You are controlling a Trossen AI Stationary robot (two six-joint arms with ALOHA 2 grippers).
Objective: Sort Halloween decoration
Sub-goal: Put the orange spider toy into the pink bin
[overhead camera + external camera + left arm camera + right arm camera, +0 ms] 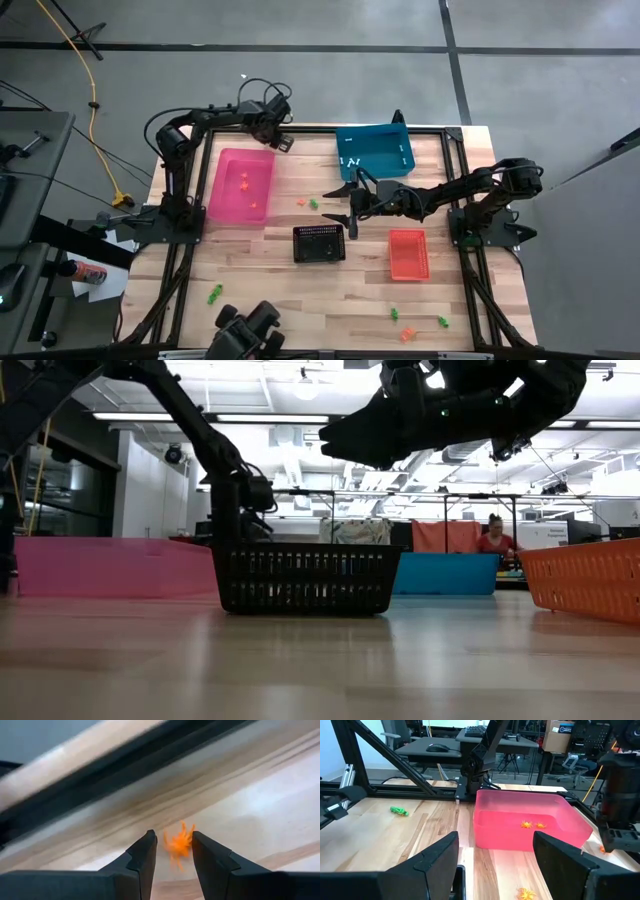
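High view: the left hand (284,141) sits at the far edge of the desk (270,290), just beyond the pink bin (241,184). The right hand (348,203) hangs mid-desk between the blue bin (374,150) and the black basket (319,243), with an orange trinket (301,202) and a green trinket (313,204) lying just beside it. The red bin (407,254) is nearer. More trinkets lie loose near the front edge.

Low view: the right hand (345,440) hovers above the black basket, not touching it.

Left wrist view: an orange spider trinket (178,843) sits between the 2 half-open fingers (142,857); whether they pinch it I cannot tell. Risk: if the hold is loose, the trinket could slip onto the desk short of the pink bin.

Right wrist view: the right hand (495,855) is spread wide and empty, facing the pink bin, which holds 3 orange trinkets (532,825). Another orange trinket lies on the desk just ahead.
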